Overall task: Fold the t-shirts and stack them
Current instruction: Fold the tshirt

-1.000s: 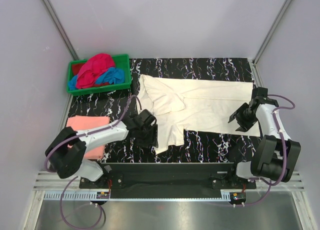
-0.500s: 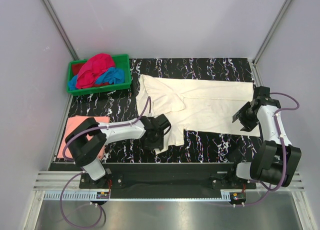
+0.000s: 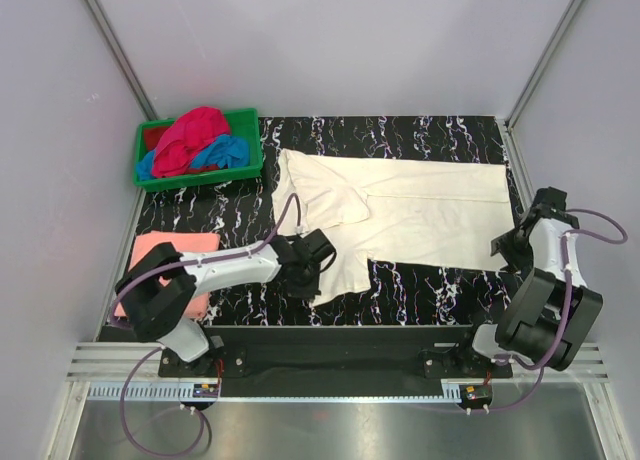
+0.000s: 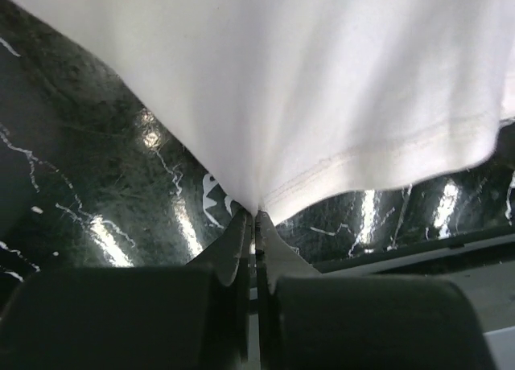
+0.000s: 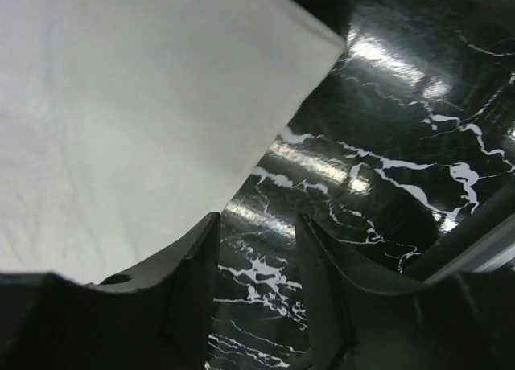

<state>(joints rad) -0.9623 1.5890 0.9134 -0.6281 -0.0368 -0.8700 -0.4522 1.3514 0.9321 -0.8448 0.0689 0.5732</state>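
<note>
Tabletop (image 3: 420, 290): black marble. It carries the cream t-shirt (image 3: 420, 205), which is spread across the middle. Green crate (image 3: 200, 177), far left corner: a magenta-red t-shirt (image 3: 190, 135) and a blue t-shirt (image 3: 225, 152) are heaped inside, unfolded. Salmon-pink t-shirt (image 3: 180, 243): it lies folded at the near left, partly under your left arm. Left pincer (image 4: 256, 217): within the last second it has clamped shut on the cream tee's near hem, so you can likely begin a fold. Right pincer (image 5: 257, 221): it has moved out to the near-right corner with its jaws apart over bare marble, gripping nothing. Judge that corner uncaught.
</note>
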